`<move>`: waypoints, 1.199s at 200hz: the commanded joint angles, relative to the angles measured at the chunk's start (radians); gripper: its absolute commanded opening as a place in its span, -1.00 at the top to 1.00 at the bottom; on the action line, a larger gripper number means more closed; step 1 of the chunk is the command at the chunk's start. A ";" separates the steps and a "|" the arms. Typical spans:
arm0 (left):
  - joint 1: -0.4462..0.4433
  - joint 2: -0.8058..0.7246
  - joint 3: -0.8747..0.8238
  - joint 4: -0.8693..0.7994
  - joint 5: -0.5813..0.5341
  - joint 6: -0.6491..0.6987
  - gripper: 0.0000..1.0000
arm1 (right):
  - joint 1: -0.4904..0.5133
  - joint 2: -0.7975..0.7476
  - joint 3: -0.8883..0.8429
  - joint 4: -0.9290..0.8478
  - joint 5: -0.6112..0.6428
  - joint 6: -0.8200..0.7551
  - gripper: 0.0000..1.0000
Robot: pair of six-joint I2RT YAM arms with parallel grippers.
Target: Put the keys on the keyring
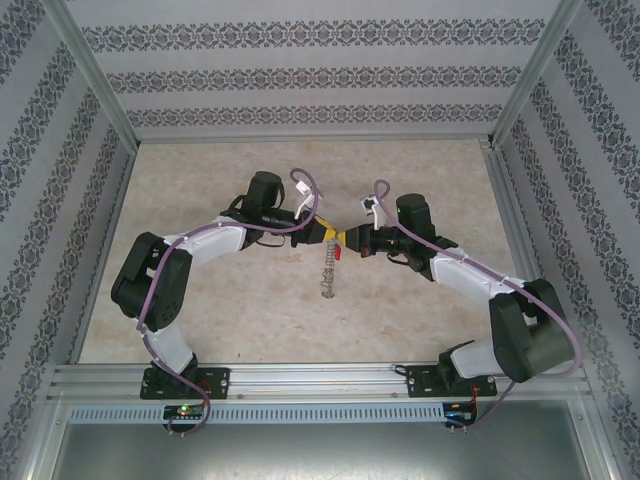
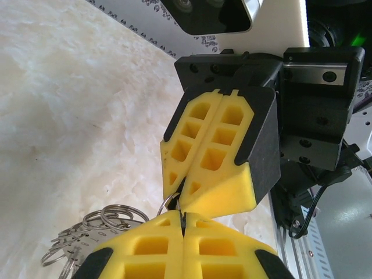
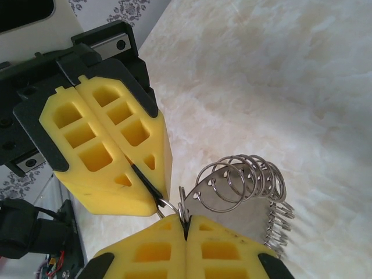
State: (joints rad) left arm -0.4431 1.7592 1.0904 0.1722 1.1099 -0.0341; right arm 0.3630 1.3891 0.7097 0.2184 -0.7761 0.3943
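Tip to tip above the table's middle, my left gripper (image 1: 330, 236) and right gripper (image 1: 347, 238) are both shut. The keyring (image 1: 327, 275), a grey metal piece edged with many wire loops, hangs below where they meet. In the right wrist view my right gripper (image 3: 186, 220) pinches one loop of the keyring (image 3: 244, 203). A thin wire ring comes out of the left gripper (image 3: 158, 200). In the left wrist view the left gripper (image 2: 183, 216) faces the right gripper (image 2: 181, 195), with the keyring (image 2: 87, 229) at the lower left. The red key (image 1: 338, 252) hangs just under the tips; I cannot tell what holds it.
The beige table (image 1: 230, 310) is walled by patterned panels (image 1: 300, 75) at the back and sides. An aluminium rail (image 1: 320, 378) runs along the near edge, where both arm bases are bolted.
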 commanded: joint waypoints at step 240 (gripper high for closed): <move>-0.009 0.004 0.188 -0.441 0.039 0.230 0.25 | 0.137 -0.003 0.432 -0.825 0.391 -0.575 1.00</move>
State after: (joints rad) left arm -0.4450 1.7409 1.2720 -0.2031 1.0882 0.1478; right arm 0.4953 1.3781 1.1038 -0.6025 -0.4034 -0.1612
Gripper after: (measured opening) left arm 0.380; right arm 0.064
